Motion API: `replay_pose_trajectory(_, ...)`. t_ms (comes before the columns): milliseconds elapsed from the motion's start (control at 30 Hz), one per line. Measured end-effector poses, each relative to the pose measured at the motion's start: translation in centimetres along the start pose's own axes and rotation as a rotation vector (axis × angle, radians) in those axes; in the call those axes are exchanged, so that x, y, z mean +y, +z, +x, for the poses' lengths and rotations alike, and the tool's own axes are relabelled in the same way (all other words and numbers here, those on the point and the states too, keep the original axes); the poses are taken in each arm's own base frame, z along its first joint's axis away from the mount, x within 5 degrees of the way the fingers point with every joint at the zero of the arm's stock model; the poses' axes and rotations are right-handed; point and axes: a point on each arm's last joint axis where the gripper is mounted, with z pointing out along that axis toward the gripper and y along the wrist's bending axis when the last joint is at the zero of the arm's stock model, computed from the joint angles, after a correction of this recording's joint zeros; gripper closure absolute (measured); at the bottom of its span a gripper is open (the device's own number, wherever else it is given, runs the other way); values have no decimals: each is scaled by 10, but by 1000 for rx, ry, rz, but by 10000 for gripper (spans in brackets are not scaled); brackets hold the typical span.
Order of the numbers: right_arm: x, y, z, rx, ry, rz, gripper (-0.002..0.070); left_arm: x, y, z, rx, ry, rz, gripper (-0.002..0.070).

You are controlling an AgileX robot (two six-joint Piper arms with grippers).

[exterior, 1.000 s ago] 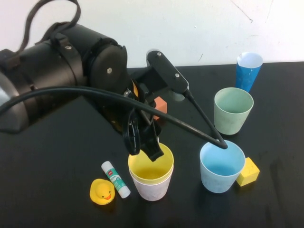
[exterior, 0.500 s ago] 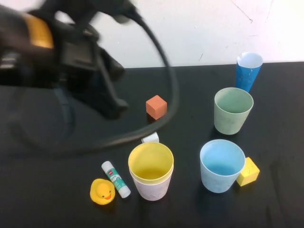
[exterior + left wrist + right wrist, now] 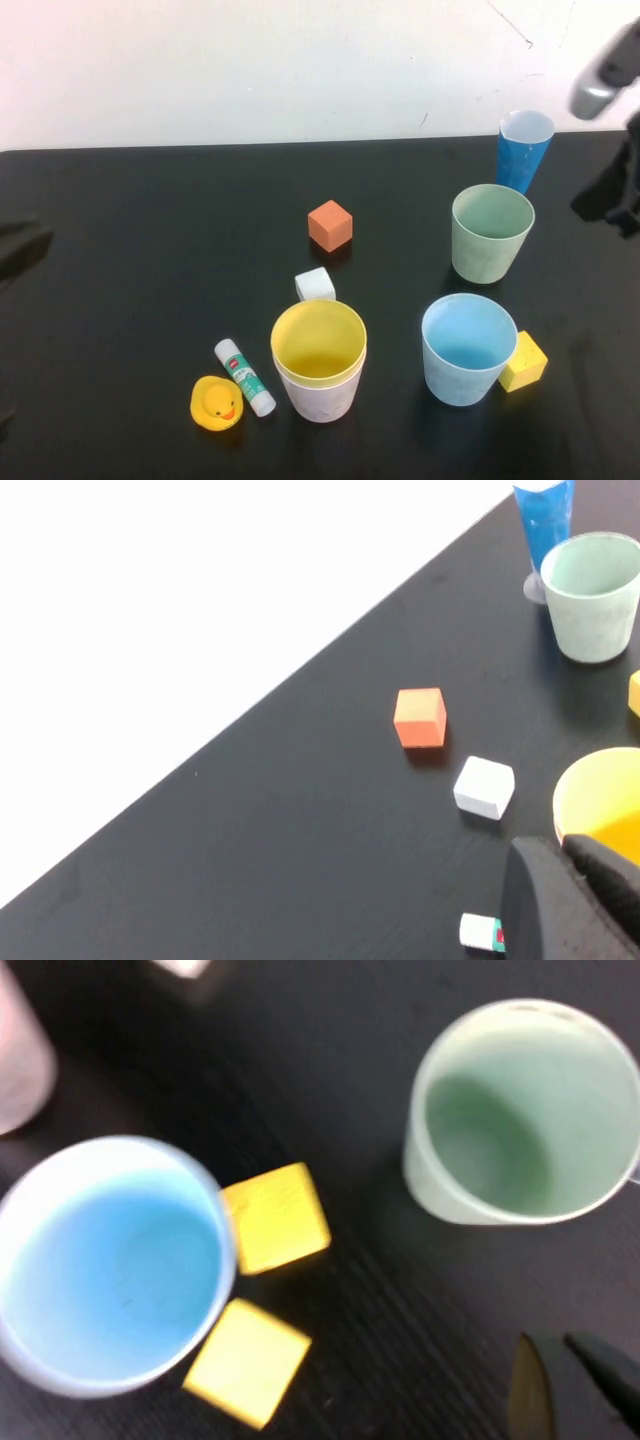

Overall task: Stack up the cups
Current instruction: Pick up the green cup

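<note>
Nearest to you, a yellow duck [image 3: 215, 403] and a glue stick [image 3: 243, 377] lie on the black bench [image 3: 150, 260], just beside the yellow cup [image 3: 318, 340], which sits nested inside the pink cup [image 3: 320, 392]. To the right of this pair stands the light blue cup [image 3: 467, 348], upright and alone, with a yellow block [image 3: 523, 361] touching its right side. A white block [image 3: 315, 285] rests just behind the yellow cup, and an orange block [image 3: 330, 225] lies further back, apart from it. The sage green cup [image 3: 491, 232] stands upright behind the blue one, not stacked. Behind it, near the wall, you see the tall dark-blue cup [image 3: 523, 148].

Your left pincer [image 3: 580, 905] is pulled back off the left edge of the bench; its fingers are clenched together and hold nothing. In its wrist view they point toward the yellow cup. Your right pincer [image 3: 570, 1390] hangs above the bench at the far right, near the sage green cup. It is also clenched and empty, with its arm reaching in from the right edge.
</note>
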Motion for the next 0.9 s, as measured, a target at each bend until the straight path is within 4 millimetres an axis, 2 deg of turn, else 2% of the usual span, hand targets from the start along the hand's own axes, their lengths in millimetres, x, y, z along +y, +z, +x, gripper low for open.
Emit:
replay_pose_trajectory(67, -10, 11, -8, 31, 44, 9, 650, -2, -6, 9, -34, -6, -5, 673)
replay_pose_trajectory(133, -19, 21, -14, 51, 87, 11, 589, -3, -10, 17, -59, -12, -7, 673)
replay_pose_trajectory(367, -41, 52, -28, 66, 264, 4, 286, -3, -16, 23, -76, -13, -21, 673)
replay_pose_trajectory(467, -45, 66, -27, 69, 300, -12, 245, -2, -16, 23, -75, -4, -29, 673)
replay_pose_trajectory(600, -51, 88, -23, 96, 323, -28, 236, -2, -16, 24, -75, -2, -32, 673)
replay_pose_trajectory(700, -55, 106, -19, 117, 342, -35, 264, -2, -16, 24, -74, 4, -38, 673)
replay_pose_trajectory(767, -57, 114, -17, 126, 353, -40, 325, -2, -16, 24, -74, 5, -39, 673)
replay_pose_trajectory(900, -58, 121, -16, 125, 365, -46, 532, -1, -16, 24, -74, 6, -39, 673)
